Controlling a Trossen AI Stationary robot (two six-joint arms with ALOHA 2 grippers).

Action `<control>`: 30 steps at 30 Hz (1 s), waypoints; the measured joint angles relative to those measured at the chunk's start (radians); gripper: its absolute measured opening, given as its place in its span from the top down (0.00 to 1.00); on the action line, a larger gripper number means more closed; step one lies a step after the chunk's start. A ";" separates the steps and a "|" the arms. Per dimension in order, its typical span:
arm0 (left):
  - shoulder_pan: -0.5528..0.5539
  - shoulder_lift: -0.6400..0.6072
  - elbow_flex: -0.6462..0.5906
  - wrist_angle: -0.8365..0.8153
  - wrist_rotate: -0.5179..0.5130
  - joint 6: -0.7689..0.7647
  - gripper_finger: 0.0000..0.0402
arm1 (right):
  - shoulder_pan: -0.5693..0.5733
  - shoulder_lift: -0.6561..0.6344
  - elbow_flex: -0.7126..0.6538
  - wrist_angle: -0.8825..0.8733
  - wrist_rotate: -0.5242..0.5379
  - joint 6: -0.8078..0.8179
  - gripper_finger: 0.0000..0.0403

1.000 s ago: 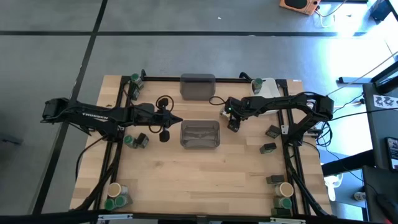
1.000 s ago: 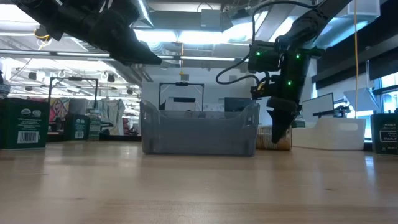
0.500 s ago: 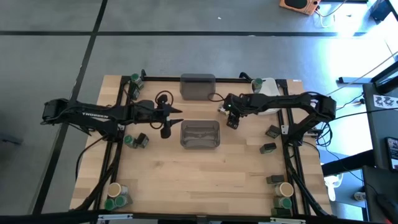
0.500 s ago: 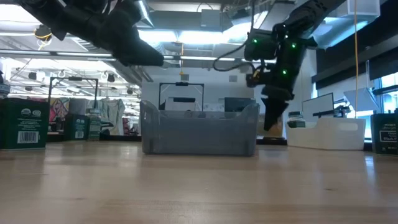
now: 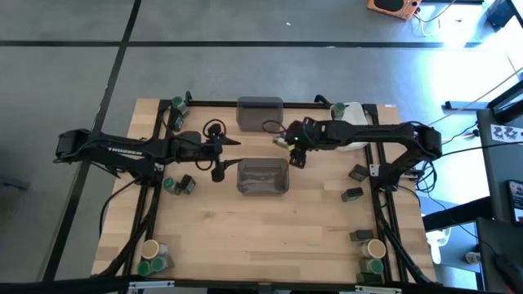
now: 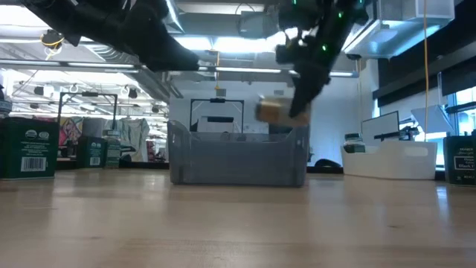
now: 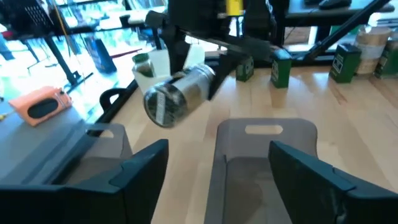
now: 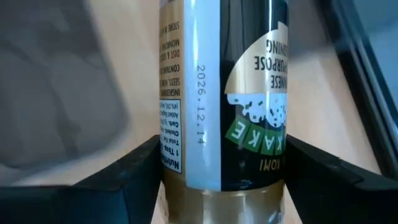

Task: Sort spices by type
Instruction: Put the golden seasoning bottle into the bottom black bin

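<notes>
My right gripper is shut on a round spice jar with a dark label, above the right end of the near grey bin. The jar also shows in the left wrist view. My left gripper is open and empty, above the table just left of that bin's far left corner. Other spices stand on the table: green-lidded jars, dark tins and cream-lidded jars. My right gripper pinches the jar's round body between its two fingers, one on each side of the label. The fingers slant down from the table's right and lie across the jar. The jar lies about level, lifted clear above the bin's rim.
A second grey bin stands at the far edge, with a white tray to its right. More jars and tins sit at the near left corner, at the near right corner and left of the bin.
My right gripper has lifted the jar off the table to the right of the near bin. It has carried it up and toward the table's left, to above the bin's right end. The jar is still about level.
</notes>
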 joint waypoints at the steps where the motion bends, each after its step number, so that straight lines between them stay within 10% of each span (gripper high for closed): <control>1: 0.000 0.006 0.000 0.012 0.000 0.004 0.29 | 0.016 0.000 0.005 0.014 0.000 -0.003 0.30; 30: -0.020 0.322 0.141 0.219 0.023 0.120 0.20 | 0.179 0.016 0.010 0.198 0.045 -0.031 0.30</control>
